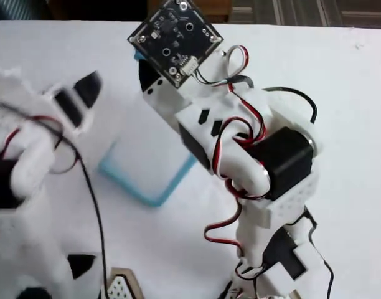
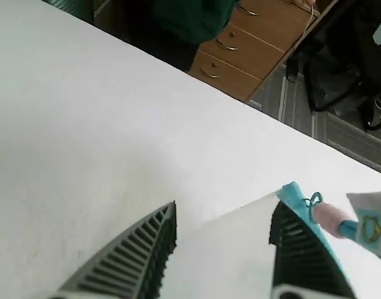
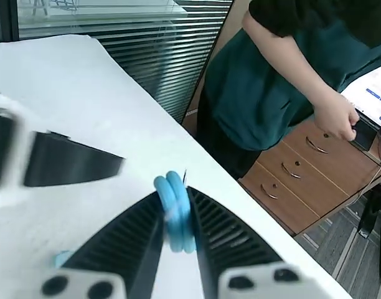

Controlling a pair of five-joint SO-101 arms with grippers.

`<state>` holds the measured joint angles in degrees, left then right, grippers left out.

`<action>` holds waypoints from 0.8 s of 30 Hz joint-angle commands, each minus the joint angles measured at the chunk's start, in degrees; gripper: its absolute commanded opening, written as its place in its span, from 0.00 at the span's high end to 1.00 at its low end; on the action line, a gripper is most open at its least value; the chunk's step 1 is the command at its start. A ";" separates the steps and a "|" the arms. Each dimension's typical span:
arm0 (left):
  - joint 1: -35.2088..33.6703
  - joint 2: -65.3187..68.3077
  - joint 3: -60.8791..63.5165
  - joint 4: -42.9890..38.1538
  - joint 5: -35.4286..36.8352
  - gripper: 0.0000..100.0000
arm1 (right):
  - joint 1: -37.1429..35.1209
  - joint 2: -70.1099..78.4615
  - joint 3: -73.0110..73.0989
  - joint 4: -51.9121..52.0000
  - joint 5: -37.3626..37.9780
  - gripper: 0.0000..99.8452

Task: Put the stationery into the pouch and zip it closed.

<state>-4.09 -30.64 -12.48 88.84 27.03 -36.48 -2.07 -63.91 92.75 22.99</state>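
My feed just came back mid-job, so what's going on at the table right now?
The right gripper is shut on a small light blue looped piece, possibly the zip pull, though I cannot confirm that. The left gripper is open, its black ridged fingers off to the left of the flat white pouch with light blue trim, which lies on the white table. Whether the zip is closed is not visible.

- table [image 2: 84, 124]: smooth, matt
- pouch [image 1: 147, 163]: smooth plastic, glossy blue edging
- right claw [image 3: 175, 202]: ridged matt black plastic
- drawers [image 3: 293, 187]: varnished wood, shiny metal handles
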 commanded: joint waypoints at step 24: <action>9.01 50.68 -53.54 12.75 0.26 0.74 | -4.44 -1.98 -1.76 0.04 0.44 0.98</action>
<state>4.35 19.38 -63.47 101.05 27.21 -40.44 -2.15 -63.91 92.75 22.99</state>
